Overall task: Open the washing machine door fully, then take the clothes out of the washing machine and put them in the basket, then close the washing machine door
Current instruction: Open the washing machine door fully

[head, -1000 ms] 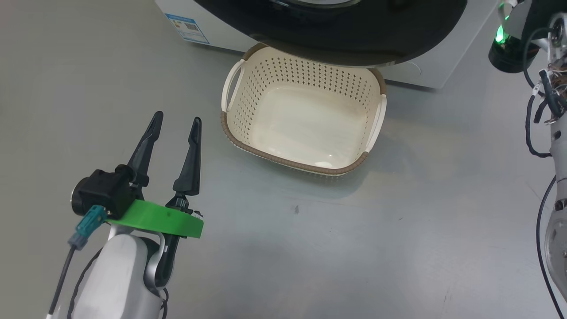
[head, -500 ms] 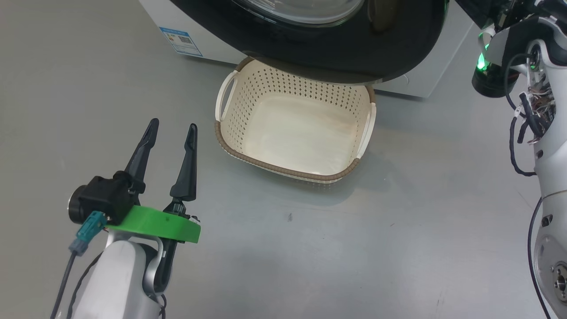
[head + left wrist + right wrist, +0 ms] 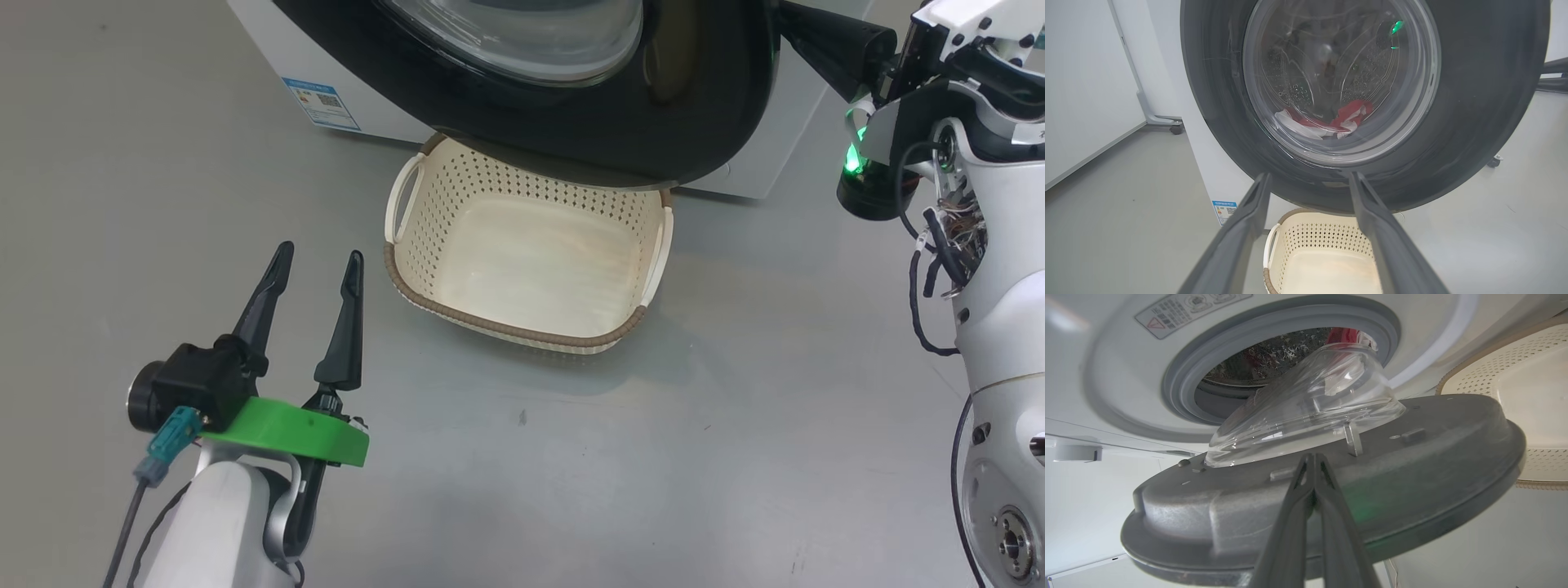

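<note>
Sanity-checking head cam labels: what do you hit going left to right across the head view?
Left pincer → basket → right arm. Washing machine door skipped: it overlaps the basket.

A white panel (image 3: 1081,81) and a small caster (image 3: 1175,129) stand on the grey floor (image 3: 694,457).

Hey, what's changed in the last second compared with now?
Mostly the camera moved: the whole head view slid down and left, showing more of the washing machine door and the right arm. Whether the door itself swung further, I cannot tell. Unchanged: the left gripper open and empty, the right gripper shut, the basket empty below the door.
</note>
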### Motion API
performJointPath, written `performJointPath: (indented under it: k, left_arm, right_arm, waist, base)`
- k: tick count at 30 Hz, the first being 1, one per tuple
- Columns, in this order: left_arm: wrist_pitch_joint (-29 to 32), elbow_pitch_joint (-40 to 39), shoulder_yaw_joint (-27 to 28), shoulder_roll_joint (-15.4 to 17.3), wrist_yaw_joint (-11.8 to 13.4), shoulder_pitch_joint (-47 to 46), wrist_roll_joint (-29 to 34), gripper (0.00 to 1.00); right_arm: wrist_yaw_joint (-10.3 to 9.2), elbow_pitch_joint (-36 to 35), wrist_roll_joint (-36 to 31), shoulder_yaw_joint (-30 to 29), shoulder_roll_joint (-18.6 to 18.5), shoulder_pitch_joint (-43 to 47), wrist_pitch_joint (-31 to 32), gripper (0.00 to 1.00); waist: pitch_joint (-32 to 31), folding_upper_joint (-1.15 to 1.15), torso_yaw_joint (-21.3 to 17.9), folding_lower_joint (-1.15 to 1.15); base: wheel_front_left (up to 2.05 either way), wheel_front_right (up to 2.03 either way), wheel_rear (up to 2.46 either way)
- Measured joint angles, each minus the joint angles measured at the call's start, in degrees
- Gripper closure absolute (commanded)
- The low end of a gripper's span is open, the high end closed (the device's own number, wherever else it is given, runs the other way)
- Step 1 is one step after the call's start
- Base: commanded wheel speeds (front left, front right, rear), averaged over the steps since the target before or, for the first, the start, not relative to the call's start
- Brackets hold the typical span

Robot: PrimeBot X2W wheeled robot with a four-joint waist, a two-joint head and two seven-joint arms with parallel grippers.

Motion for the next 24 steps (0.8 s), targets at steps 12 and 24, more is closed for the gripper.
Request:
performJointPath:
  k: [12,24]
  left_arm:
    - [0.0,-0.1,0.0,0.0,0.0,0.2,0.4,0.00]
    - [0.0,0.2,2.6,0.0,0.0,2.0,0.5,0.00]
  right_arm:
    - [3.55,-2.2,-1.8,-0.8,-0.8,0.0,-4.7,1.00]
    - [13.34,-4.9,-12.9,5.0,-4.0,4.1,-11.9,1.00]
  waist:
    - [-0.4,0.00,-0.6,0.00]
    - [-2.9,0.00,-2.0,0.00]
  base:
    - [0.00,0.00,0.00]
    - [0.00,0.00,0.00]
